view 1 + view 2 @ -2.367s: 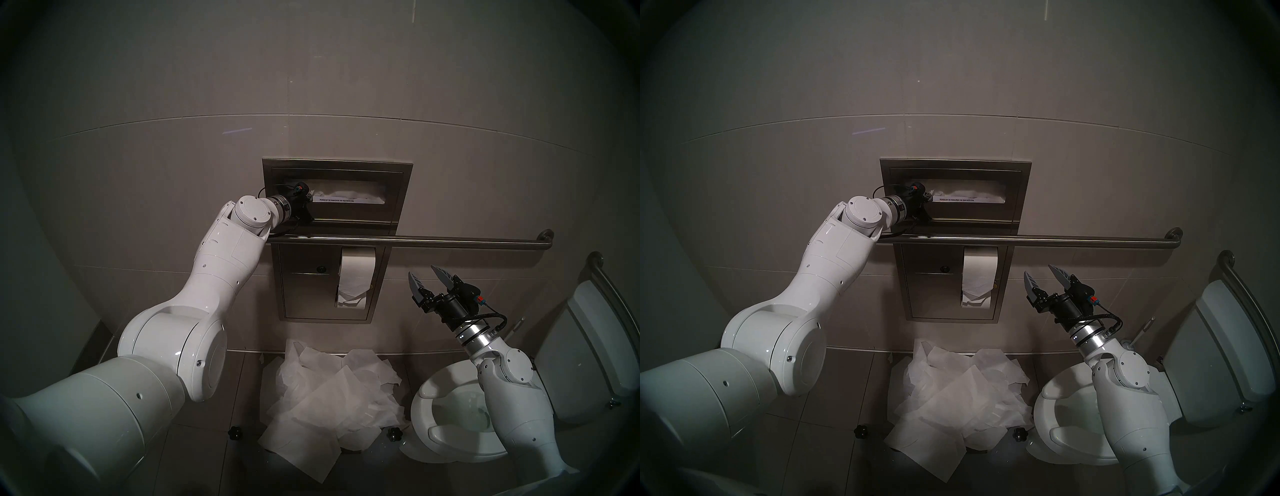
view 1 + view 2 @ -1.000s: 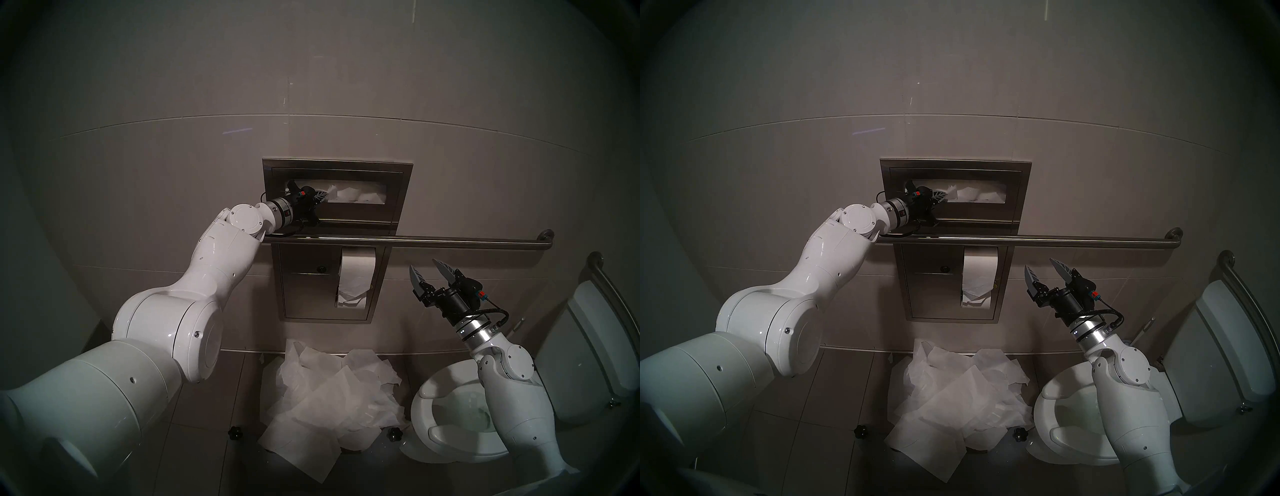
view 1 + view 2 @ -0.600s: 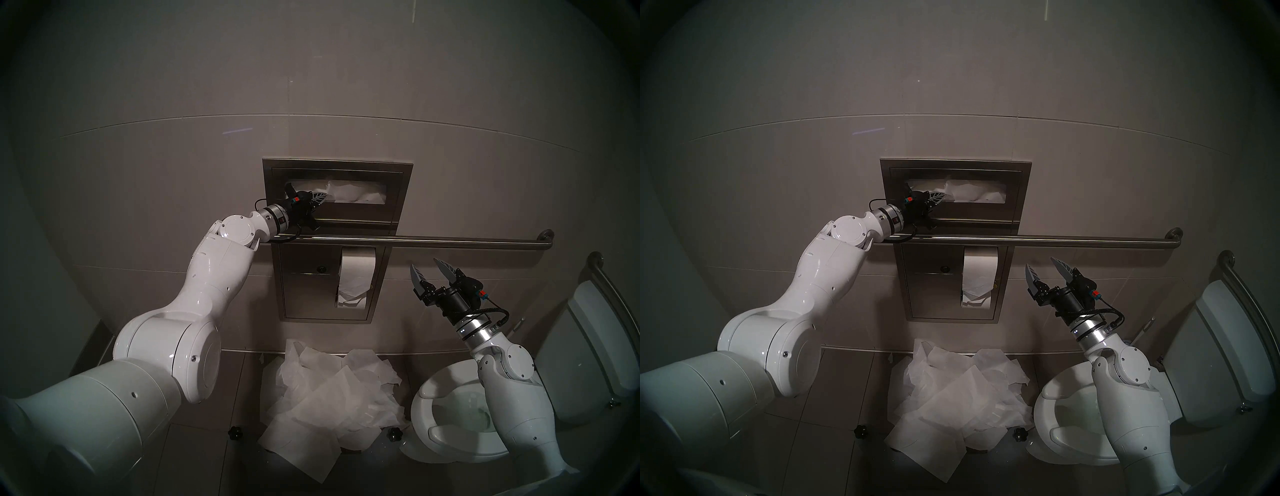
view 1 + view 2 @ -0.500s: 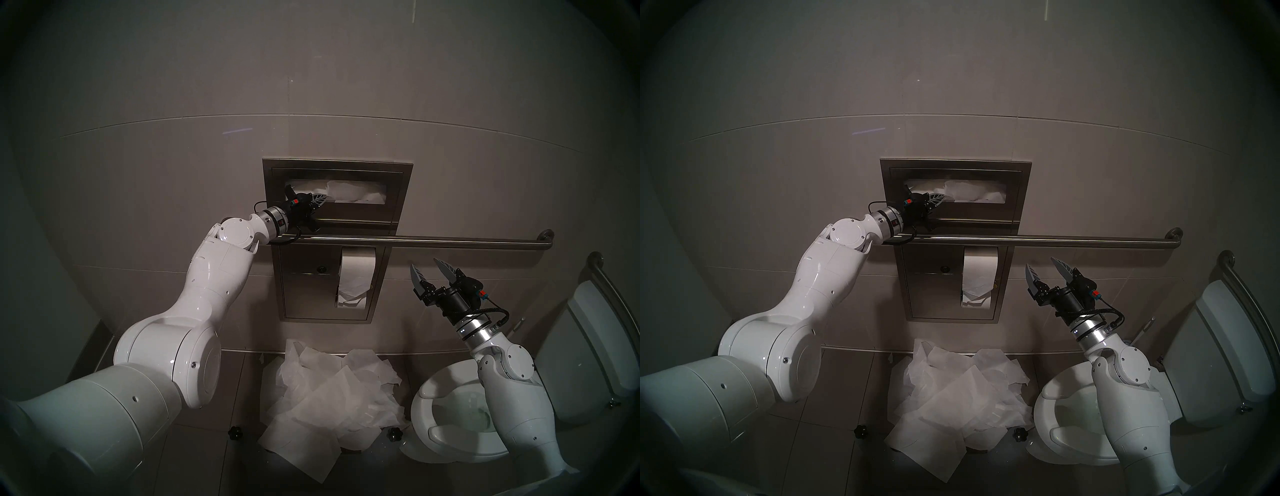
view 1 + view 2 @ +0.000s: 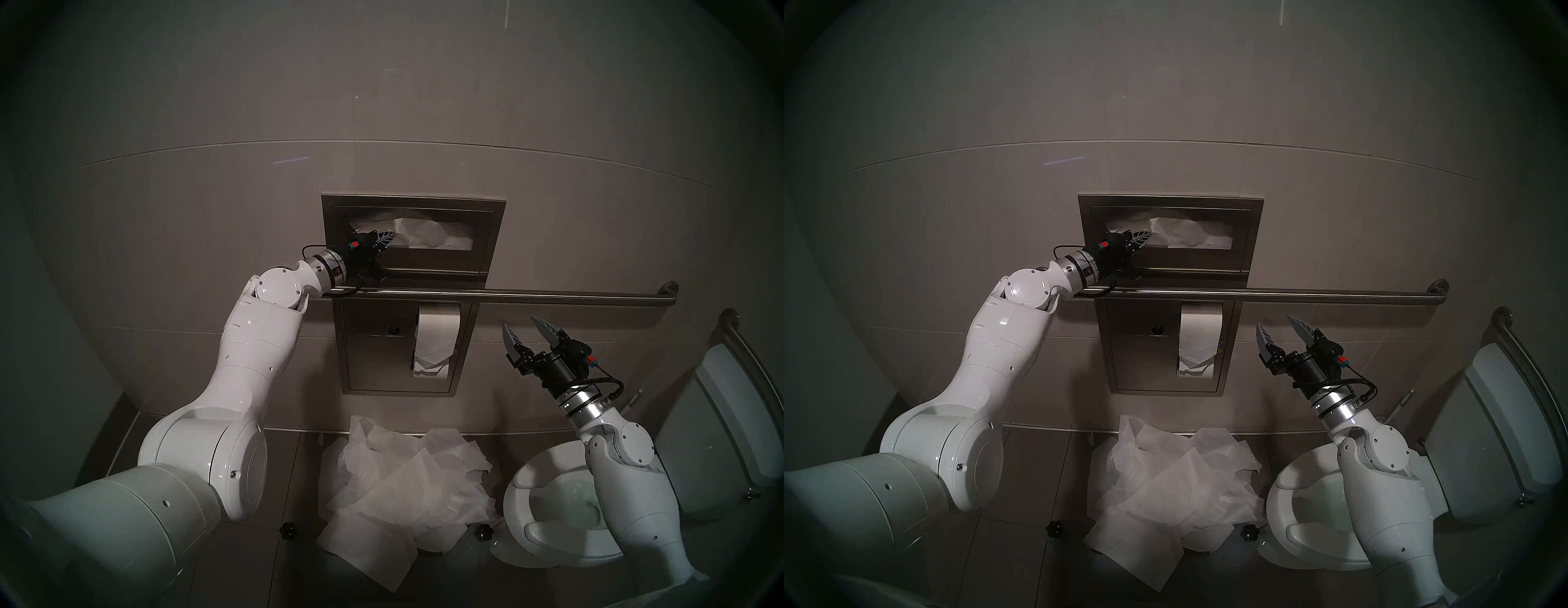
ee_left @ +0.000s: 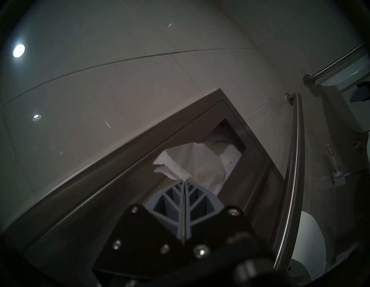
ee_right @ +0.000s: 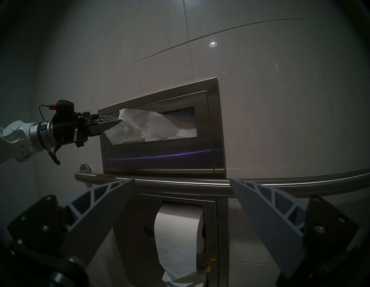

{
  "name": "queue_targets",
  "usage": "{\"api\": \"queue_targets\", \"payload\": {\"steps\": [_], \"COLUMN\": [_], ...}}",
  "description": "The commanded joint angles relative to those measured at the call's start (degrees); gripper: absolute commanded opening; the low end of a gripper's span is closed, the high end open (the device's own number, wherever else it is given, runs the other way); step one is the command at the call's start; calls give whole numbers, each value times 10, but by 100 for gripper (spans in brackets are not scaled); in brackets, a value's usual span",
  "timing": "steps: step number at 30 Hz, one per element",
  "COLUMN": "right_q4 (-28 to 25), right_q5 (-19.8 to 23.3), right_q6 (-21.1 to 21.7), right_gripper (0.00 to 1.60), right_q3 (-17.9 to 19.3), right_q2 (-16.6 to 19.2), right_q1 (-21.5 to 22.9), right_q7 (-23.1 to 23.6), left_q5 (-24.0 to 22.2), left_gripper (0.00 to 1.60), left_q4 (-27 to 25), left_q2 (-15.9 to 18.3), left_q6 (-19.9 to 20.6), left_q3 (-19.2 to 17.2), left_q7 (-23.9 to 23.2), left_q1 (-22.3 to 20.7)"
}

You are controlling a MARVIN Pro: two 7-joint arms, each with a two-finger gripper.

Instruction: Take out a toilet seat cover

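left gripper (image 7: 118, 120) clamping a corner of the toilet seat cover (image 7: 144, 126), to draw out one sheet | cover bunching half out of the steel dispenser (image 7: 164, 156) slot | right gripper (image 7: 182, 198) gaping idle below the grab bar (image 7: 200, 183)

toilet seat cover (image 7: 140, 124) — far part hidden inside dispenser (image 7: 162, 158) | slot lettering cut off — only "DOWN" legible | toilet paper roll (image 7: 178, 238) tail past bottom edge
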Motion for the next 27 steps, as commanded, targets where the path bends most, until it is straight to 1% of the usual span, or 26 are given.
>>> {"api": "queue_targets", "payload": {"steps": [1,2,3,5,6,9,10,12,15,16,19,20,21,22,25,27], "right_q4": [-19,-19,-19,-19,-19,-19,-19,-19,-19,-19,-20,-20,-20,-20,-20,-20], "right_q5": [1,1,1,1,1,1,1,1,1,1,0,0,0,0,0,0], "right_q6": [-4,-4,-4,-4,-4,-4,-4,-4,-4,-4,-4,-4,-4,-4,-4,-4], "right_gripper": [160,160,160,160,160,160,160,160,160,160,160,160,160,160,160,160], "right_q3": [2,2,2,3,3,3,3,3,3,3,3,3,3,3,3,3], "right_q2": [3,3,3,3,3,3,3,3,3,3,3,3,3,3,3,3], "right_q1": [9,9,9,9,9,9,9,9,9,9,9,9,9,9,9,9], "right_q7": [2,2,2,2,3,3,3,3,3,3,3,3,3,3,3,3], "left_q5": [-17,-18,-19,-21,-20,-22,-21,-25,-28,-29,-33,-35,-37,-35,-36,-33], "left_gripper": [0,0,0,0,0,0,0,0,0,0,0,0,0,0,0,0], "left_q4": [-66,-78,-74,-100,-125,-117,-138,-136,-162,-160,-182,-197,-186,-209,-213,-230], "left_q2": [11,11,11,10,9,8,7,5,2,2,-2,-5,-5,-6,-6,-6], "left_q6": [3,8,5,15,26,22,33,35,55,55,71,84,79,94,98,108], "left_q3": [-20,-23,-24,-28,-30,-31,-32,-35,-39,-39,-40,-42,-42,-43,-44,-44], "left_q7": [0,-1,-1,-4,-5,-6,-7,-8,-12,-13,-19,-21,-22,-24,-29,-32], "left_q1": [18,25,24,39,53,49,60,60,74,73,85,94,88,99,99,106]}}
